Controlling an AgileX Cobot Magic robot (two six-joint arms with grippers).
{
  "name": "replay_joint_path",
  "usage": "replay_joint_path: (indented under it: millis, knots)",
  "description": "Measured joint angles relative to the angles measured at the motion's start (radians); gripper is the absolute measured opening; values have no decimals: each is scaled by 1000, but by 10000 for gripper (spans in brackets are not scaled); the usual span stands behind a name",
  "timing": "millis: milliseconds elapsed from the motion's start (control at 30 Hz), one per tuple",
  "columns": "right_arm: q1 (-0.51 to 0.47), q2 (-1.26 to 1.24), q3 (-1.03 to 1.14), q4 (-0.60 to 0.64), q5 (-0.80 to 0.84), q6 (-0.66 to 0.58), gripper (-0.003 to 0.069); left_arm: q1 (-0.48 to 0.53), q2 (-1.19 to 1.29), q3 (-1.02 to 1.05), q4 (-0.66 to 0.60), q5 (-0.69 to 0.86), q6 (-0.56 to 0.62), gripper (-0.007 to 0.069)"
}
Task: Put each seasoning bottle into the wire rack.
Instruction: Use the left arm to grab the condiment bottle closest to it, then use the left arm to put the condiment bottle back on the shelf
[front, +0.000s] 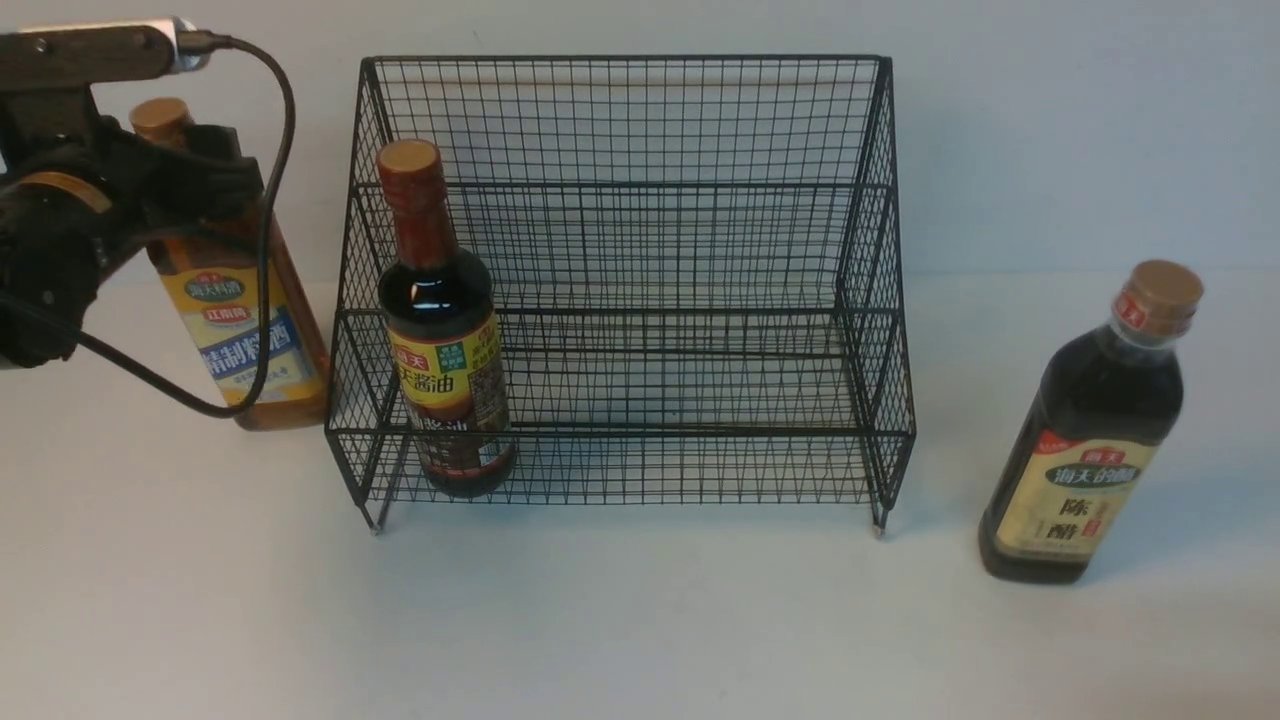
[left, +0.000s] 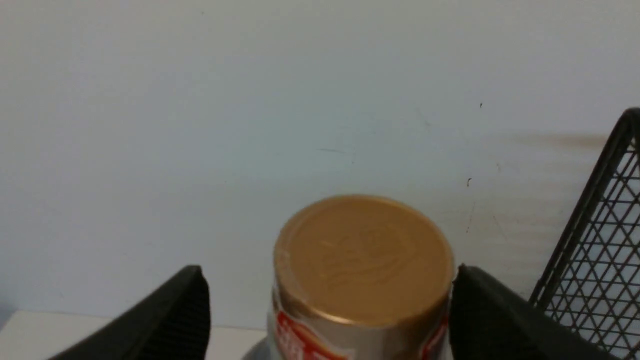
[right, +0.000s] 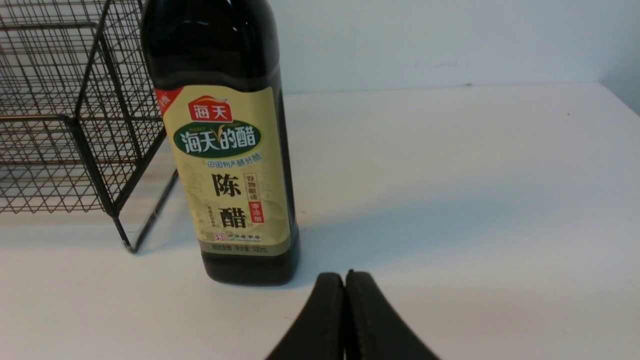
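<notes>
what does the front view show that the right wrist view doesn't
Only the front view shows the amber bottle, the round dark bottle in the rack and the left claw.
Only the right wrist view shows the shut right claw.
Both show the squarish dark bottle and the wire rack, though the wrist view cuts each off.

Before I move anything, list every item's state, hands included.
Amber bottle: capped, standing outside the rack
Red-necked bottle: capped, upright in the rack
Squarish dark bottle: capped, standing outside
Wire rack: upright, holding one bottle
Left hand: open, around amber bottle
Right hand: shut, empty
</notes>
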Motion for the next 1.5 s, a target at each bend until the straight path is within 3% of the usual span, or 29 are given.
replay_joint_path:
  millis: [67, 200, 233, 300, 500, 800, 1267, 1500]
  knots:
    - [0, 0, 0, 0, 0, 0, -12, 0, 14, 0, 0, -15, 0, 572]
    - [0, 0, 0, 0, 0, 0, -12, -1, 19, 0, 0, -37, 0, 426]
    - [0, 0, 0, 0, 0, 0, -12, -1, 19, -1, 0, -53, 0, 356]
    - [0, 0, 0, 0, 0, 0, -12, -1, 19, -3, -2, -66, -3, 307]
    - [0, 0, 0, 0, 0, 0, -12, -1, 6, -3, 0, -52, -4, 313]
    - [0, 0, 0, 0, 0, -4, -12, -1, -179, -21, 71, 122, -4, 310]
    - [0, 0, 0, 0, 0, -7, -12, -32, -215, -317, 79, 277, -13, 310]
    - [0, 0, 0, 0, 0, -7, -12, -32, -214, -468, 60, 284, -41, 310]
